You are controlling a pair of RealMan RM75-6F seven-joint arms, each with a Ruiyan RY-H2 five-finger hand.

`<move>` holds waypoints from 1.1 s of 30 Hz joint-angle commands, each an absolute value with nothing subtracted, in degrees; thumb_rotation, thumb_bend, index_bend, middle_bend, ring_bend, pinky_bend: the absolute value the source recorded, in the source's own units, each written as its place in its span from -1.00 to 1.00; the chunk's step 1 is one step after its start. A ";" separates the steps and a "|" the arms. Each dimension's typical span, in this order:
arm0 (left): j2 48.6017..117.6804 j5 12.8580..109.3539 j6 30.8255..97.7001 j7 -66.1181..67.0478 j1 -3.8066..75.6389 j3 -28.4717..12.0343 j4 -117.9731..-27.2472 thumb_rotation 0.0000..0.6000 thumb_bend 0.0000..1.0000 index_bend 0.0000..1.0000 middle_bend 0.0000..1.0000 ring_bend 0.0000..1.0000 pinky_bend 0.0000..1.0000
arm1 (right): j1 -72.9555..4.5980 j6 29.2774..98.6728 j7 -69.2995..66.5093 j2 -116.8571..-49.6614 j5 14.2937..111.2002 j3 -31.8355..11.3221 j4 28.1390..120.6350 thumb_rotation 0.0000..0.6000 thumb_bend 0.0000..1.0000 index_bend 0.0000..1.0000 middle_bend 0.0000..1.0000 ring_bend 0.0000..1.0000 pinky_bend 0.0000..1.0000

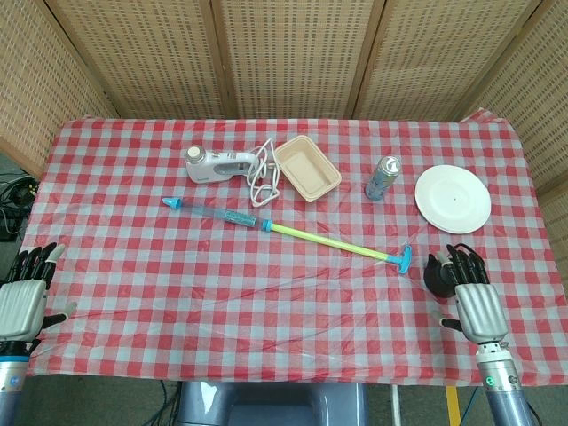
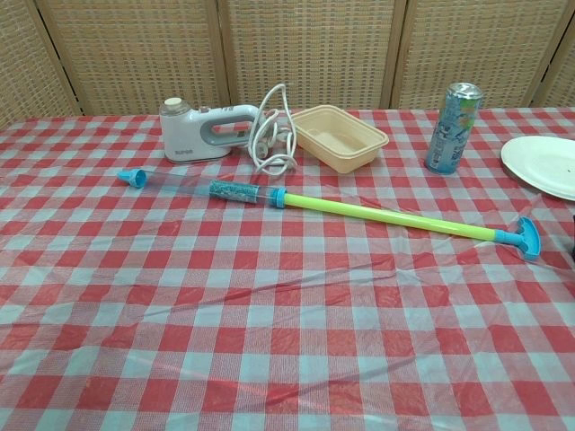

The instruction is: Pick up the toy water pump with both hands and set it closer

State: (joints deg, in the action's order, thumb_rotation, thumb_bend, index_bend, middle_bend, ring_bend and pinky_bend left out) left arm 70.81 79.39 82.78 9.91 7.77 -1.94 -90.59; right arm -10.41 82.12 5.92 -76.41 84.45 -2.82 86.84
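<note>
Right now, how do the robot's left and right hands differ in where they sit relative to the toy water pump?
The right hand hovers over the table just beside the long blue-and-green toy water pump's T-shaped handle end, not touching it. The left hand sits at the table's near-left edge, far from the pump's blue nozzle end. Both hold nothing, palms down.

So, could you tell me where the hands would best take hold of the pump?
Probably one hand at each end: the left hand from above on the clear barrel of the pump, the right hand near the T-handle. The pump lies flat, long and thin, diagonally across the table.
</note>
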 commanded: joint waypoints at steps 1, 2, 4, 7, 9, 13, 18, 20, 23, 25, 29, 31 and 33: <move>70.90 79.49 82.64 10.17 7.79 -1.96 -90.75 1.00 -0.61 -1.00 -1.00 -1.00 -1.00 | -10.35 82.06 5.24 -76.35 84.50 -3.05 86.45 1.00 -0.71 -1.00 -1.00 -1.00 -1.00; 70.92 79.49 82.57 10.25 7.81 -1.98 -90.78 1.00 -0.61 -1.00 -1.00 -1.00 -1.00 | -10.35 82.10 5.06 -76.39 84.56 -3.11 86.33 1.00 -0.71 -1.00 -1.00 -1.00 -1.00; 70.92 79.51 82.49 10.40 7.82 -2.00 -90.82 1.00 -0.61 -1.00 -1.00 -1.00 -1.00 | -10.33 82.08 4.72 -76.41 84.62 -3.15 86.17 1.00 -0.71 -1.00 -1.00 -1.00 -1.00; 70.90 79.68 82.58 10.45 7.75 -2.04 -90.95 1.00 -0.61 -1.00 -1.00 -1.00 -1.00 | -10.26 82.11 4.16 -76.34 84.79 -3.17 86.16 1.00 -0.71 -1.00 -1.00 -1.00 -1.00; 70.80 79.88 82.78 10.32 7.66 -2.05 -91.13 1.00 -0.61 -1.00 -1.00 -1.00 -1.00 | -10.20 82.20 3.95 -76.30 84.91 -3.17 86.30 1.00 -0.71 -1.00 -1.00 -1.00 -1.00; 70.49 80.12 82.94 9.99 7.53 -2.15 -91.46 1.00 -0.61 -1.00 -1.00 -1.00 -1.00 | -10.52 82.00 3.58 -76.56 85.13 -3.53 86.55 1.00 -0.71 -1.00 -1.00 -1.00 -1.00; 70.18 80.44 83.00 9.77 7.59 -2.46 -91.88 1.00 -0.61 -1.00 -1.00 -1.00 -1.00 | -12.57 79.85 5.40 -76.62 83.84 -5.62 87.52 1.00 -0.71 -0.80 -0.96 -1.00 -1.00; 70.06 80.52 83.08 9.66 7.65 -2.67 -92.03 1.00 -0.61 -1.00 -1.00 -1.00 -1.00 | -13.54 78.66 6.37 -76.58 82.81 -6.64 88.18 1.00 -0.71 -0.69 -0.85 -0.98 -1.00; 69.97 80.44 82.92 9.52 7.84 -3.00 -92.23 1.00 -0.61 -1.00 -1.00 -1.00 -1.00 | -15.58 76.65 8.04 -77.26 80.58 -8.99 88.52 1.00 -0.71 -0.54 -0.52 -0.64 -0.99; 70.01 80.22 82.41 9.52 8.07 -3.12 -92.16 1.00 -0.61 -1.00 -1.00 -1.00 -1.00 | -17.30 75.11 9.64 -78.43 78.33 -11.02 88.00 1.00 -0.71 -0.46 -0.15 -0.20 -0.86; 70.39 79.60 81.23 9.12 8.49 -3.31 -91.56 1.00 -0.61 -1.00 -1.00 -1.00 -1.00 | -20.66 70.97 13.40 -80.98 72.73 -14.09 86.21 1.00 -0.69 -0.25 0.39 0.36 -0.46; 70.60 79.36 80.87 8.88 8.66 -3.47 -91.11 1.00 -0.61 -1.00 -1.00 -1.00 -1.00 | -22.10 69.08 15.33 -82.24 69.70 -15.23 85.30 1.00 -0.67 -0.13 0.62 0.57 -0.31; 70.77 79.32 80.90 8.63 8.72 -3.65 -90.72 1.00 -0.61 -1.00 -1.00 -1.00 -1.00 | -23.40 67.88 16.91 -83.83 67.08 -16.23 84.00 1.00 -0.65 -0.07 0.75 0.68 -0.25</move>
State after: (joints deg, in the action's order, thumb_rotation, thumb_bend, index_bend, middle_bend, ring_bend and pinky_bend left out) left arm 70.68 79.36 80.90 8.74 8.67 -3.56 -90.85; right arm -21.19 70.20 14.36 -81.56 70.42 -14.34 85.81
